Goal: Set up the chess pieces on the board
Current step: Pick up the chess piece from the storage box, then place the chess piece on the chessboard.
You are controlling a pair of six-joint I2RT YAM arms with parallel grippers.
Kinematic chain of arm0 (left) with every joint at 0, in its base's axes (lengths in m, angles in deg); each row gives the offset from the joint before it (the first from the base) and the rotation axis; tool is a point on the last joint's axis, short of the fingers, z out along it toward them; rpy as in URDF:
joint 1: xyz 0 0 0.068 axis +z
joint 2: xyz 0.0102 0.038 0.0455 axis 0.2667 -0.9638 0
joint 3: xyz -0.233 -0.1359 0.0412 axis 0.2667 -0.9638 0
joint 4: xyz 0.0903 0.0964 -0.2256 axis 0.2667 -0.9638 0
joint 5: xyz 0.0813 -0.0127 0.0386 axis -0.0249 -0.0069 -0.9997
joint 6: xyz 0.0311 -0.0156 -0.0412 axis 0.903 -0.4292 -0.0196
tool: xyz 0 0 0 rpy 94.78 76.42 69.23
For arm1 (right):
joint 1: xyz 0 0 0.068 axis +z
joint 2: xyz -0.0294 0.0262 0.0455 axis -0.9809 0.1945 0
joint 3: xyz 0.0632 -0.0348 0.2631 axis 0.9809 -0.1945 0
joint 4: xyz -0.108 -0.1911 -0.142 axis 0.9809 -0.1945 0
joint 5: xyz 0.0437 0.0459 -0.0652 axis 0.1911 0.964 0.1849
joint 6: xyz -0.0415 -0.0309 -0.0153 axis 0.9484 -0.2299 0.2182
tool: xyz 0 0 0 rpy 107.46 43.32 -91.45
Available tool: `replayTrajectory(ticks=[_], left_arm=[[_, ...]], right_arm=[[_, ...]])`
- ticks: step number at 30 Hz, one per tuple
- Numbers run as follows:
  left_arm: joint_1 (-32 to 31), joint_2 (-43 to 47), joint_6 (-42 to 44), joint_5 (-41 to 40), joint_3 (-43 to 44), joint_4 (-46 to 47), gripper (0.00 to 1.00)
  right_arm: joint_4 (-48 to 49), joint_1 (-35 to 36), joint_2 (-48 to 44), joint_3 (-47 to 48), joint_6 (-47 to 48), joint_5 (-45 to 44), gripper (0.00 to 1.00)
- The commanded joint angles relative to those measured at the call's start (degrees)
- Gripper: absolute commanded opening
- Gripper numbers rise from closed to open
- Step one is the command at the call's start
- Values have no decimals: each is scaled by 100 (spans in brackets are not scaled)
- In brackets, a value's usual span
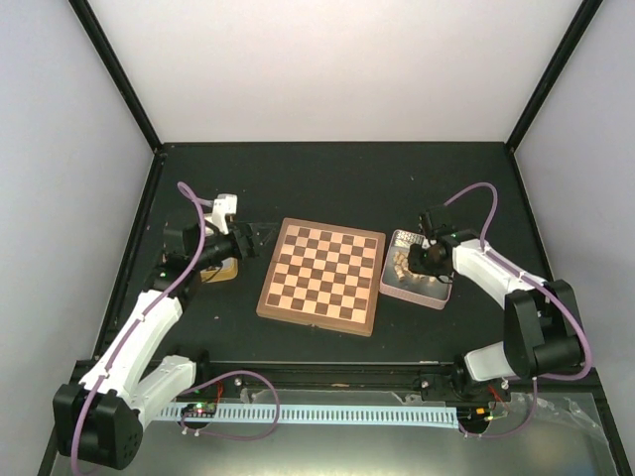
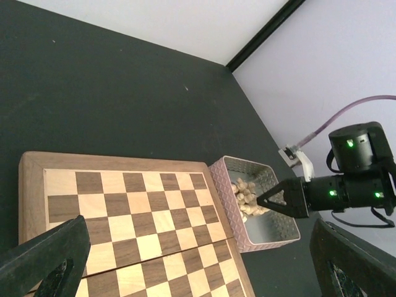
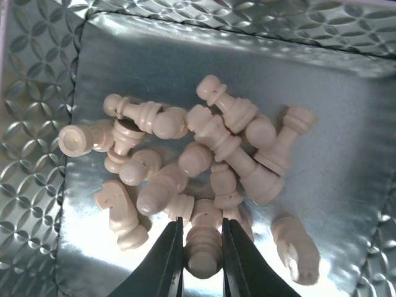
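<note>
The right pincer (image 3: 202, 223) is down in the metal tin (image 3: 37, 93), narrowed onto one pale piece (image 3: 203, 253) at the near edge of the heap (image 3: 204, 142). A finger presses each side, and the piece's long axis seems to run along the fingers. The board (image 1: 322, 276) lies bare just left of the tin, so the right arm is nearer. The left pincer (image 1: 260, 238) hovers wide, holding nothing, by the board's far-left corner.
</note>
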State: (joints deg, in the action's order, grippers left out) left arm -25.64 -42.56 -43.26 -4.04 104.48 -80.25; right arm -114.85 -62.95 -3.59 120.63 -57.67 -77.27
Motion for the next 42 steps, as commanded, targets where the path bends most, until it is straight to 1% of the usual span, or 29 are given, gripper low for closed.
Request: replayTrajectory(ticks=[1, 4, 7, 10, 13, 16, 19, 23, 26, 30, 35, 40, 42], left_arm=[[32, 24, 77, -330, 471, -207, 99], [32, 76, 223, -646, 688, -493, 99], [31, 154, 265, -959, 783, -542, 99], [33, 254, 271, -1201, 850, -587, 99], [26, 370, 332, -1343, 866, -599, 99], [33, 470, 386, -1462, 866, -680, 99], [31, 554, 462, -1555, 889, -778, 99], [37, 733, 580, -1781, 913, -959, 99], [32, 858, 699, -2005, 916, -1107, 99], [35, 960, 814, -2231, 945, -1256, 99], [42, 1099, 923, -2654, 1013, -1405, 99], [41, 1324, 748, -3753, 1001, -1621, 99], [37, 1400, 744, -4026, 970, -1652, 99]], right_arm=[[-391, 96, -351, 211, -57, -420, 11], [-728, 260, -757, 397, -218, -641, 11], [-964, 543, -1063, 617, -363, -723, 11], [-1065, 847, -1126, 880, -451, -654, 11], [-1063, 1166, -963, 1212, -497, -478, 11], [-914, 1652, -575, 1613, -498, -266, 11], [-724, 2178, 55, 2085, -431, 155, 11], [-642, 2849, 1036, 2822, -399, 246, 11], [-784, 3344, 1828, 3475, -334, 130, 11], [-1031, 3943, 2629, 4263, -254, 26, 11], [-1147, 4413, 3129, 4625, -301, 9, 11], [-1365, 4626, 3362, 4783, -375, -193, 14], [-1477, 4661, 3415, 4810, -400, -311, 16]])
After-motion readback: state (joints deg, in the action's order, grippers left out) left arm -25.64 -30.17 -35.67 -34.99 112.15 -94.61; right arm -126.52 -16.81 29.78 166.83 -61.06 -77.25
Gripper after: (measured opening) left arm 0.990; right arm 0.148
